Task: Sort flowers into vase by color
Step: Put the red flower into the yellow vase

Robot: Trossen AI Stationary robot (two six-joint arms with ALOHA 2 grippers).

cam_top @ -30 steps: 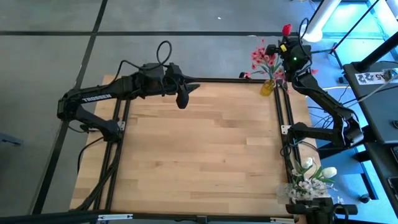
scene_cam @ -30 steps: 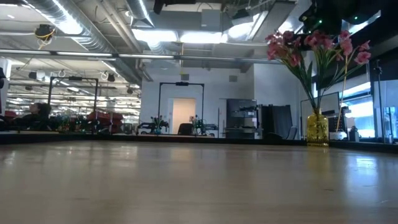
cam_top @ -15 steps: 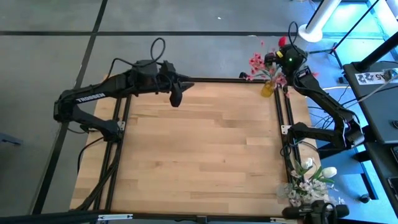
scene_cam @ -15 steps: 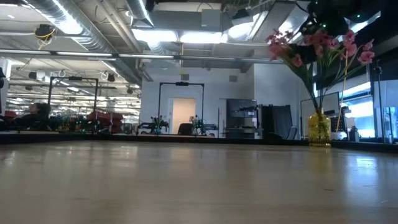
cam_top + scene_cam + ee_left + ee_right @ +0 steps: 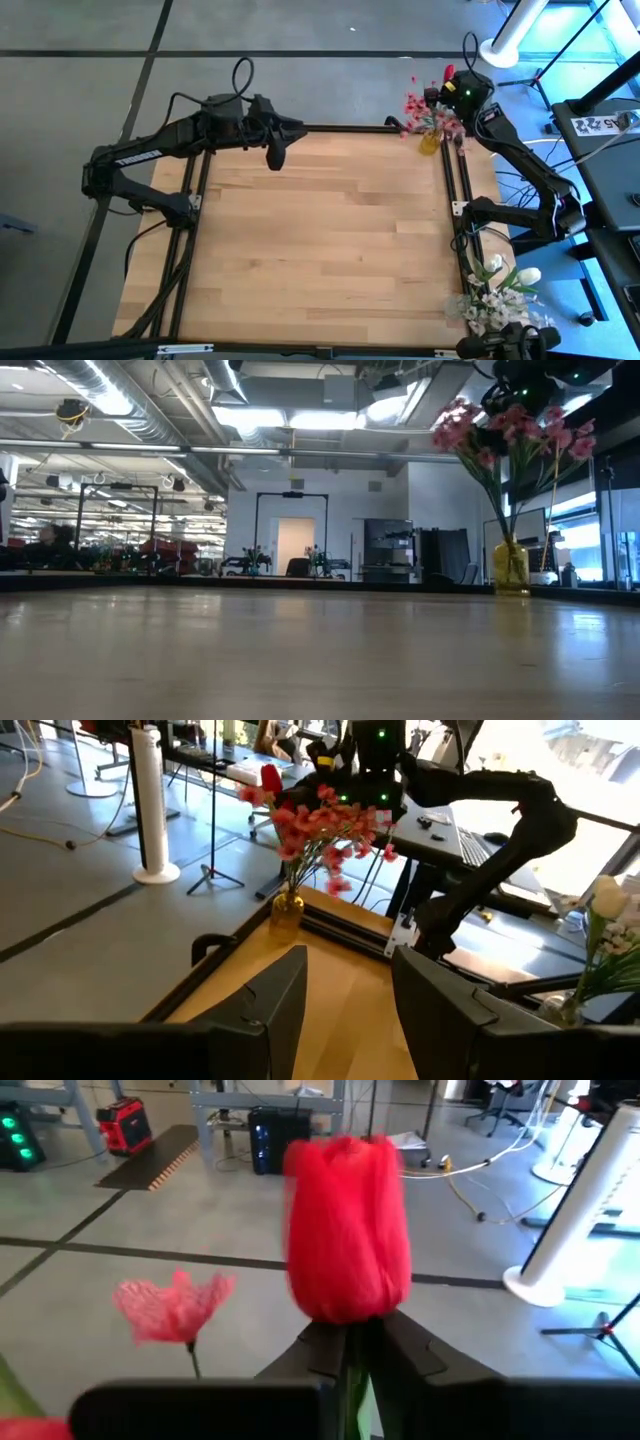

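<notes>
Lowered since a second ago, the right tool (image 5: 352, 1345), clamped on a red tulip (image 5: 347, 1228), hangs over the yellow vase (image 5: 430, 140) at the table's (image 5: 320, 240) far right corner; left tool (image 5: 345, 995) apart.

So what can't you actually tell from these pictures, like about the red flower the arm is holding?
- Red tulip: its stem end is hidden behind the right gripper's fingers in the right wrist view, so whether it sits inside the yellow vase is unclear.
- Yellow vase: the pink flowers hide its mouth in the high view.
- White flowers: their container is partly hidden by the flowers, high view.
- Left gripper: empty, open.
</notes>
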